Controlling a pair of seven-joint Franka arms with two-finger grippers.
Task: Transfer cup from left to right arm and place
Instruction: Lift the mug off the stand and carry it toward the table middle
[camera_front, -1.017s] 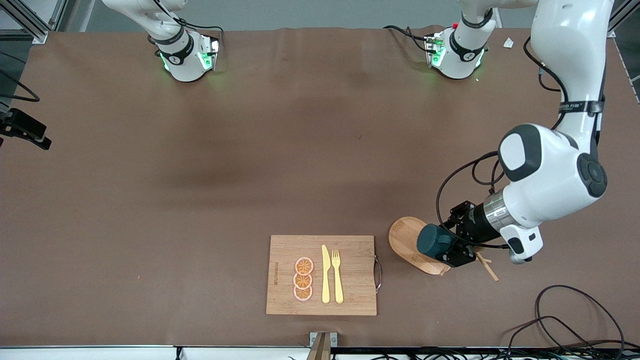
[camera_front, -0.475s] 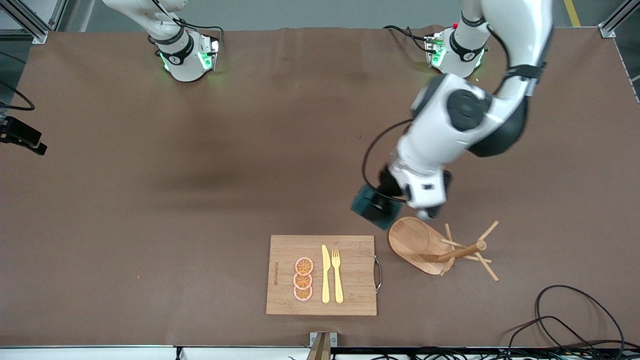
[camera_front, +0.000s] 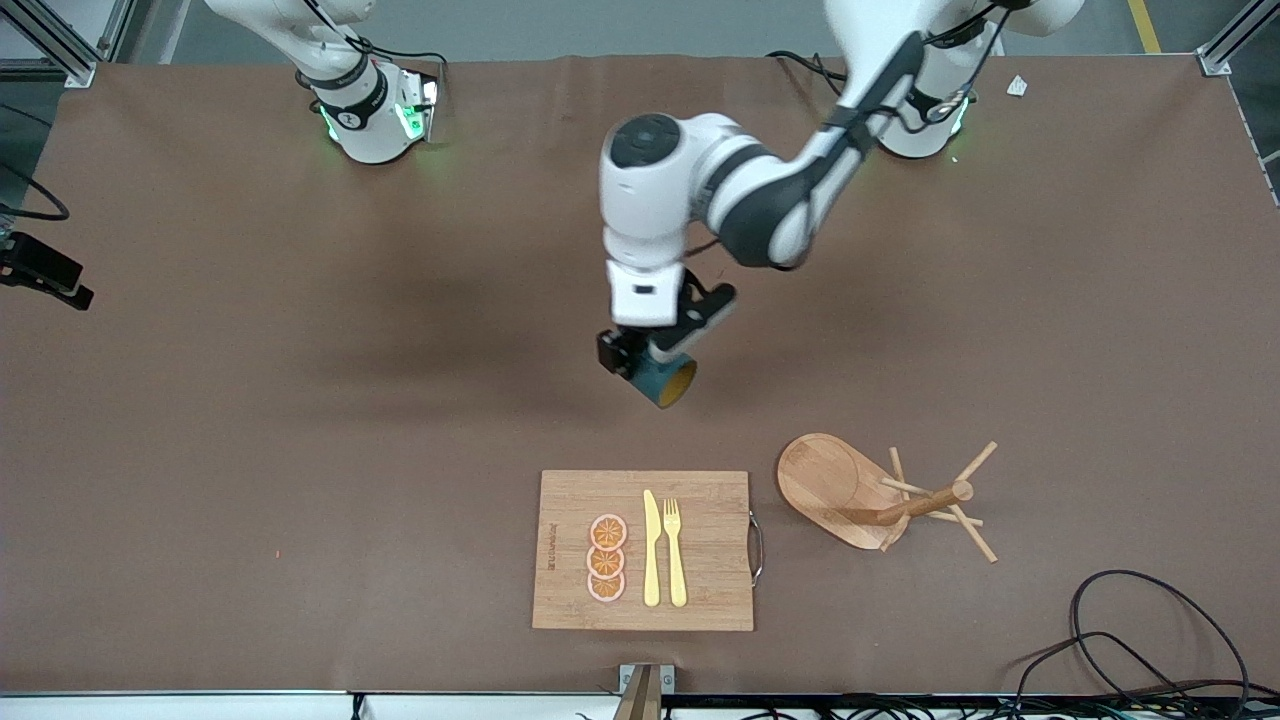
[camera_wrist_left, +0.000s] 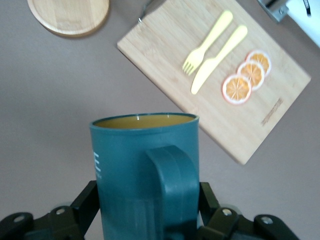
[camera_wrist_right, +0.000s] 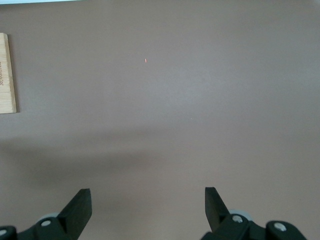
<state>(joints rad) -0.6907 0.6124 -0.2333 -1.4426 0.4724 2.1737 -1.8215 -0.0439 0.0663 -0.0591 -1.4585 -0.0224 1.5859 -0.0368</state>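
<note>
The cup (camera_front: 662, 380) is a dark teal mug with a tan inside. My left gripper (camera_front: 650, 366) is shut on it and holds it tipped on its side in the air over the bare brown table, between the arm bases and the cutting board. In the left wrist view the cup (camera_wrist_left: 145, 170) fills the space between the black fingers (camera_wrist_left: 84, 204), with its handle facing the camera and its mouth pointing away. My right gripper (camera_wrist_right: 148, 200) is open and empty over bare table. It is at the far left edge of the front view.
A wooden cutting board (camera_front: 710, 590) near the front edge carries three orange slices (camera_front: 606, 560), a yellow knife (camera_front: 651, 548) and a fork (camera_front: 675, 550). A wooden mug tree (camera_front: 825, 480) stands beside it toward the left arm's end. Black cables (camera_front: 1150, 640) lie at that corner.
My left arm has swung from the mug tree toward the middle of the table, carrying the cup off the tree. The cup's mouth now faces the front camera.
</note>
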